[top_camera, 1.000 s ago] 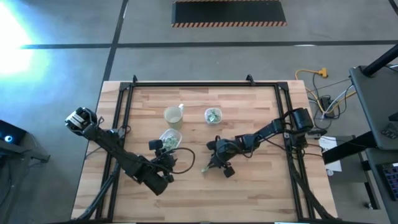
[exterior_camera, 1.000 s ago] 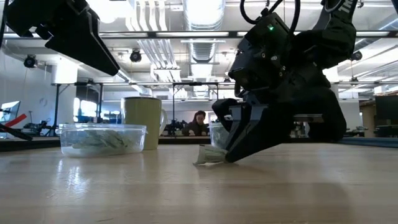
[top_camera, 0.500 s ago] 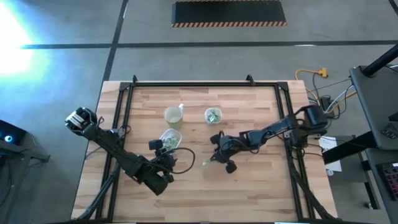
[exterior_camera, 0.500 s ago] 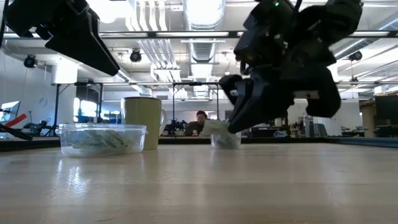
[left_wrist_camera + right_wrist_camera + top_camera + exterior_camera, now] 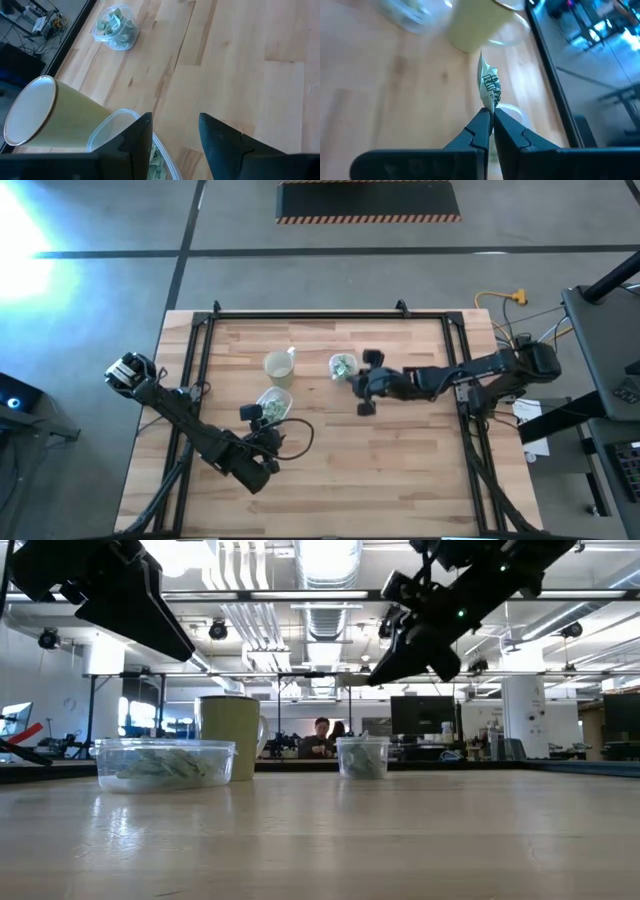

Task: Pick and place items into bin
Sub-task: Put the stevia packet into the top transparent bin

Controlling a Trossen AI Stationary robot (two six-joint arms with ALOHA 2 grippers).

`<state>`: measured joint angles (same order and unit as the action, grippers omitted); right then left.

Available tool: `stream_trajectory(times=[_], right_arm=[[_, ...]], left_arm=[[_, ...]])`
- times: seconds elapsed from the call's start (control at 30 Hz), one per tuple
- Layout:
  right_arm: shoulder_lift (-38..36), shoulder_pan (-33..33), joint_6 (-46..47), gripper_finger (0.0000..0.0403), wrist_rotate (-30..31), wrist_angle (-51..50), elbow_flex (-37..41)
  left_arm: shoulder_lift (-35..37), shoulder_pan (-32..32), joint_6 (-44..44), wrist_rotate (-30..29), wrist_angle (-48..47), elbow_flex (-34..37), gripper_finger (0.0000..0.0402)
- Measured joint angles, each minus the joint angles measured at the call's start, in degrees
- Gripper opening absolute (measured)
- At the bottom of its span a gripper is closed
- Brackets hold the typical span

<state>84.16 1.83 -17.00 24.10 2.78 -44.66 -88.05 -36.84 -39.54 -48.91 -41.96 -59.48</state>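
While the right gripper's (image 5: 489, 116) fingers pinch a wrapped piece (image 5: 489, 85), its print shows clearly.

My left gripper (image 5: 175, 137) hangs over the wooden table (image 5: 240, 65), jaws apart. Just ahead sits a clear tub (image 5: 112, 132) beside the pale yellowish cup (image 5: 42, 120). Farther off, a small clear container (image 5: 115, 27) holds green-and-white wrapped items (image 5: 114, 24)
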Motion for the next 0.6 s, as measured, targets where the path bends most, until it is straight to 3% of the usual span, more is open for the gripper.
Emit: stream_trajectory(times=[0.33, 0.47, 0.6], right_arm=[[5.3, -11.8, -0.1, 0.0013, -0.9, 0.3, 0.1], [9.3, -13.7, -1.4, 0.0013, -4.9, 2.0, 0.1], [12.6, -13.9, -3.9, 0.0013, -4.8, 4.2, -0.5]], left_arm=[[0.0, 0.0, 1.1, -1.1, 0.5, 0.0, 0.0144], [0.0, 0.0, 2.9, -1.1, 1.9, 0.0, 0.0144], [0.0, 0.1, 3.0, -1.1, 2.2, 0.0, 0.0144]])
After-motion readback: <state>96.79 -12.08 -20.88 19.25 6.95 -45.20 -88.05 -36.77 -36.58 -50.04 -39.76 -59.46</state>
